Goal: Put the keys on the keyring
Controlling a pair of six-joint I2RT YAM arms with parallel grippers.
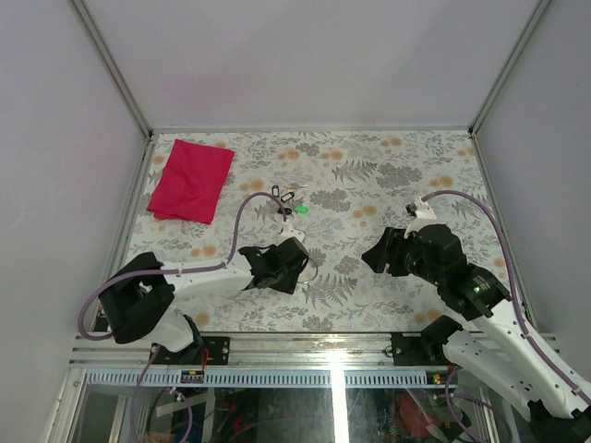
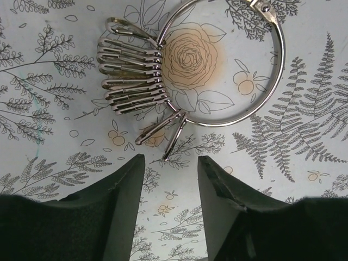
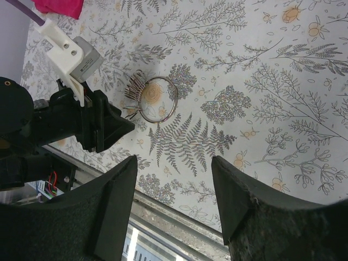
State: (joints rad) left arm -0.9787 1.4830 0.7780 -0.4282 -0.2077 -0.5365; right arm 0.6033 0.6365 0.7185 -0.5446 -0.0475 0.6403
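The keyring (image 2: 283,65) is a large silver wire ring lying flat on the floral table, with a fan of smaller silvery loops (image 2: 130,76) on its left side. My left gripper (image 2: 171,163) is open and empty, its tips just short of the loops. In the top view the left gripper (image 1: 297,265) sits mid-table with the ring faint beside it. The keys (image 1: 280,195), tiny with black heads, lie farther back beside a green piece (image 1: 302,209). My right gripper (image 3: 174,163) is open and empty, raised at the right (image 1: 377,256). Its view shows the keyring (image 3: 177,100) and the left gripper's fingers (image 3: 111,126).
A red cloth (image 1: 191,179) lies at the back left of the table, also showing in the right wrist view (image 3: 57,5). Metal frame posts and white walls bound the table. The table's near edge and rail (image 3: 179,217) run beneath the right gripper.
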